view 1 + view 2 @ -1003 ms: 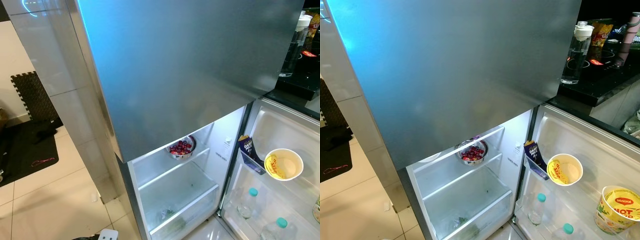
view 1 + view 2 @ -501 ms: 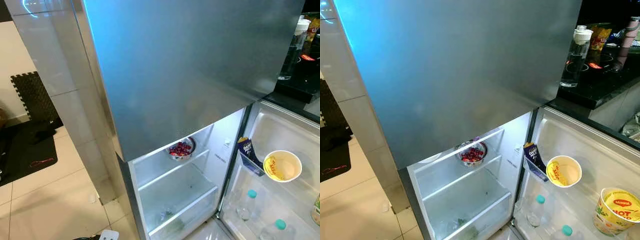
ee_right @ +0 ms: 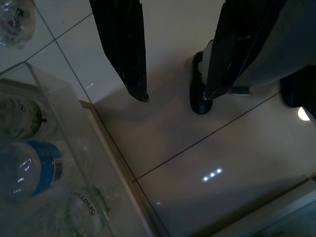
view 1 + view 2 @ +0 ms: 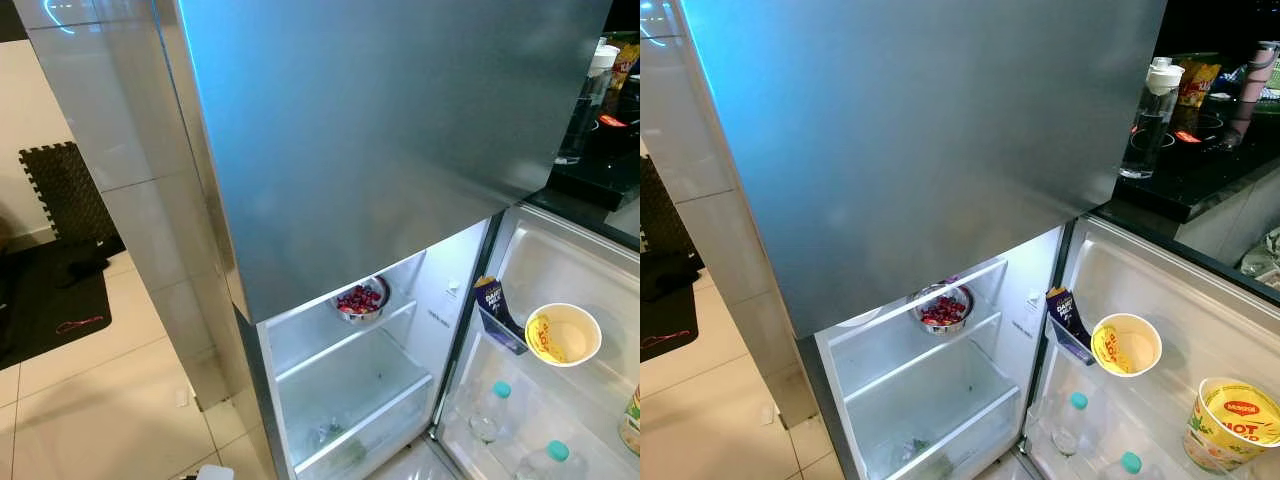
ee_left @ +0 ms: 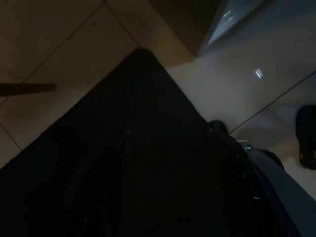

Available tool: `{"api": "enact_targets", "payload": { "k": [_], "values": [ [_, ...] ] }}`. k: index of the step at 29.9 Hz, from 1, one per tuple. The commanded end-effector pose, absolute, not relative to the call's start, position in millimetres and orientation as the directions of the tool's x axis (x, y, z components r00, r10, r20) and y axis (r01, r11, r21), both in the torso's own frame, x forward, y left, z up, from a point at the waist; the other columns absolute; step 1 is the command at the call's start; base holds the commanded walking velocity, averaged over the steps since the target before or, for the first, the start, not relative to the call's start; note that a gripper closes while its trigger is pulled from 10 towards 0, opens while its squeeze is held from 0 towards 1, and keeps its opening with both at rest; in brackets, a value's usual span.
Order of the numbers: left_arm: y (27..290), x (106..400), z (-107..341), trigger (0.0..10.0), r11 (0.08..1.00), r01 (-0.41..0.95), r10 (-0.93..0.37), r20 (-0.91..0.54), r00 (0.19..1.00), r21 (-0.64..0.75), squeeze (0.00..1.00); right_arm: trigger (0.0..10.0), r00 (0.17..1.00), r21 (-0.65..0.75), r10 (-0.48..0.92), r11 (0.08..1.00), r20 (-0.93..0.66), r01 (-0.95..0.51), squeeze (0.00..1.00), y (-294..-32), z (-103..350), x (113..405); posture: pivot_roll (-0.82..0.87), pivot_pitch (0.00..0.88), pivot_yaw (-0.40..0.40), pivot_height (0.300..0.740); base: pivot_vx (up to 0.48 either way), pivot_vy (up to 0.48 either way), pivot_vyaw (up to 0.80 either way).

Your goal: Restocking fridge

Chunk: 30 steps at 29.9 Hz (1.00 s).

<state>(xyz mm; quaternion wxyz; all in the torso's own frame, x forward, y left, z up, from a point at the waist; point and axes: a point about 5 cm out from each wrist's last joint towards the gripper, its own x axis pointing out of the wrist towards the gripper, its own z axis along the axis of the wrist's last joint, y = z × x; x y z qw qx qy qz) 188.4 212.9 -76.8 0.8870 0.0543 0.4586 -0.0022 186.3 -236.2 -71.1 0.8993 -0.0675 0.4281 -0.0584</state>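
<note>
Kitchen w/ pale tiled floor [image 4: 90, 400] and a dark mat [image 4: 50, 300] off to the robot's left; a black counter [image 4: 1200, 180] stands to the right behind the fridge, carrying a clear bottle w/ white cap [image 4: 1150, 120], snack packs and a pinkish bottle, too small to read.

The fridge [image 4: 380, 130] is tall and steel-fronted, upper door shut, lower door [image 4: 1180, 330] swung wide to the right; the lit lower compartment [image 4: 930, 390] is nearly bare: a steel bowl of red fruit [image 4: 943, 308] on the top shelf, something green in the bottom drawer, hard to make out. Door racks hold a blue carton [image 4: 1064, 310], an empty yellow-printed cup [image 4: 1125, 345], a noodle cup [image 4: 1225, 425] and two teal-capped bottles [image 4: 1072, 420].

Step in hand, as I judge it: surveying the open fridge, nothing picked up yet; stock looks to sit on the counter, so next move prob. calls for a turn right and a reach there.

Right gripper [image 3: 173, 94] hangs low over the floor beside the door rack, fingers spread apart, nothing between them; left wrist view is v. dark over the mat, so cannot tell how that tool stands.
</note>
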Motion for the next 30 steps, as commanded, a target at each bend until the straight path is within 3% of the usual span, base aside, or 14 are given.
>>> {"api": "enact_targets", "payload": {
  "k": [1, 6, 10, 30],
  "values": [
    [211.7, 181.5, -80.5, 10.0, 0.993, 0.083, 0.029, -0.830, 0.557, 0.090, 0.00, 10.0, 0.616, -0.152, -0.169, 0.985, -0.770, 0.080, 0.00, -236.5, -73.9, 180.8, -0.13, 0.073, 0.041, 0.740, 0.000, 0.000, 0.00],
    [213.3, 180.3, -81.2, 10.0, 0.996, 0.020, 0.065, -0.830, 0.554, 0.092, 0.00, 10.0, 0.598, -0.174, -0.155, 0.984, -0.786, 0.026, 0.00, -234.4, -76.3, 177.7, -0.13, 0.077, 0.062, 0.740, 0.000, 0.000, 0.00],
    [208.3, 184.9, -79.6, 10.0, 0.993, 0.082, 0.025, -0.825, 0.564, 0.086, 0.00, 10.0, 0.608, -0.156, -0.160, 0.986, -0.778, 0.060, 0.00, -234.3, -76.0, 177.6, -0.13, 0.080, 0.057, 0.740, 0.000, 0.000, 0.00],
    [208.6, 185.7, -79.2, 10.0, 0.994, 0.071, 0.031, -0.827, 0.561, 0.085, 0.00, 10.0, 0.605, -0.170, -0.169, 0.984, -0.778, 0.057, 0.00, -237.1, -75.9, 176.3, -0.14, 0.066, 0.051, 0.740, 0.000, 0.000, 0.00]
  ]
}}
